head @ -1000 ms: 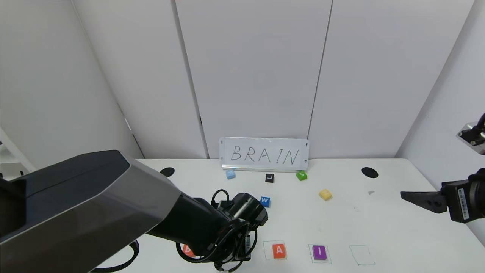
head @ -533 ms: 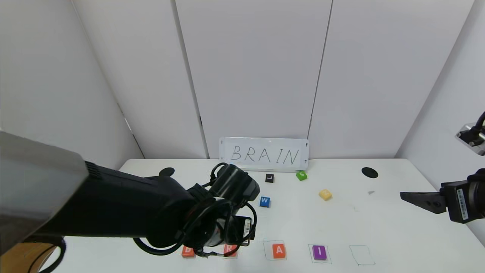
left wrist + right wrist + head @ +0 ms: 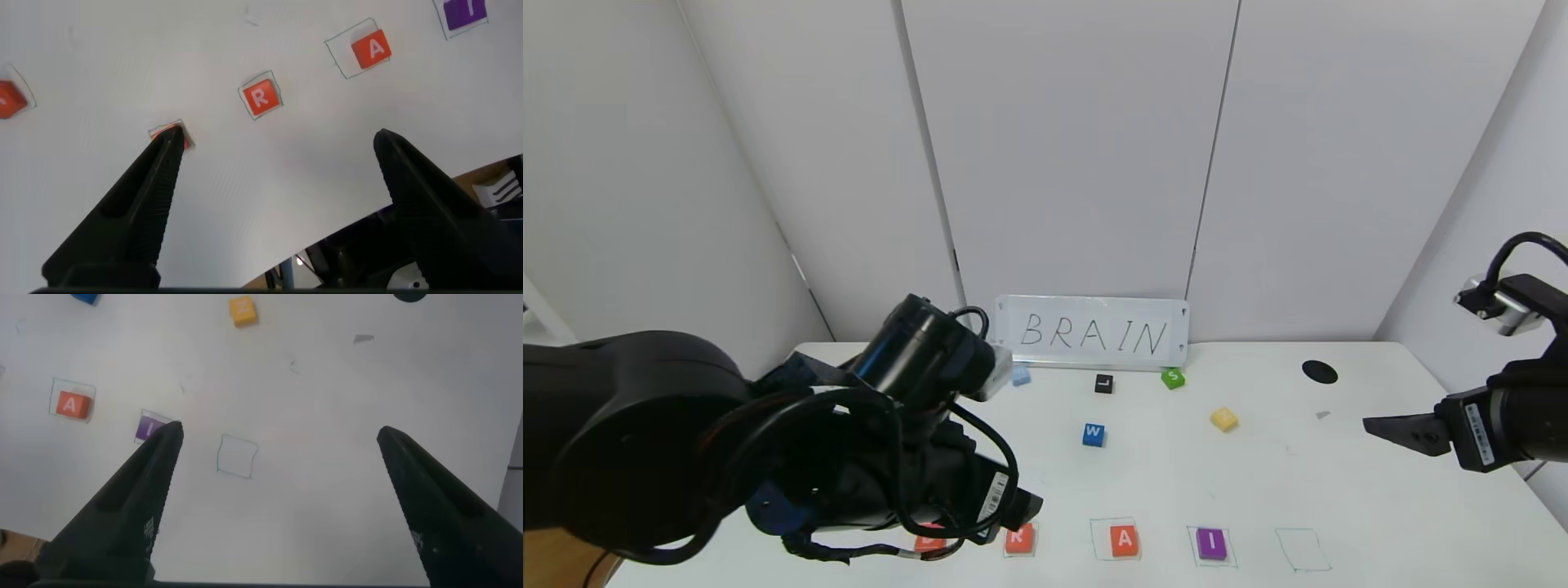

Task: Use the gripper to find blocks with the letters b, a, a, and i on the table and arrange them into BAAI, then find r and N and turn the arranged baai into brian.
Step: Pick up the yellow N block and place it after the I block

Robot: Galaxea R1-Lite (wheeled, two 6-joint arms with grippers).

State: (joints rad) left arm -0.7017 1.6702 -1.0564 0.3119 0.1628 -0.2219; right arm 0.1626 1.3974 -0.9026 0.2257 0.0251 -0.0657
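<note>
The left end effector (image 3: pixel 274 147) hangs above the near row on the white bench (image 3: pixel 1339 490), its fingers wide apart and holding nothing. The R block (image 3: pixel 1019 536) sits in its drawn square between B (image 3: pixel 929 541) and A (image 3: pixel 1125 540), with purple I (image 3: pixel 1211 543) beside. The yellow N block (image 3: pixel 1223 419) lies farther back. The right end effector (image 3: pixel 278 441) waits at the right, fingers apart.

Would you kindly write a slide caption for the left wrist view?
Open left gripper above the table, the R block sitting in its outline beside the A block.
</note>
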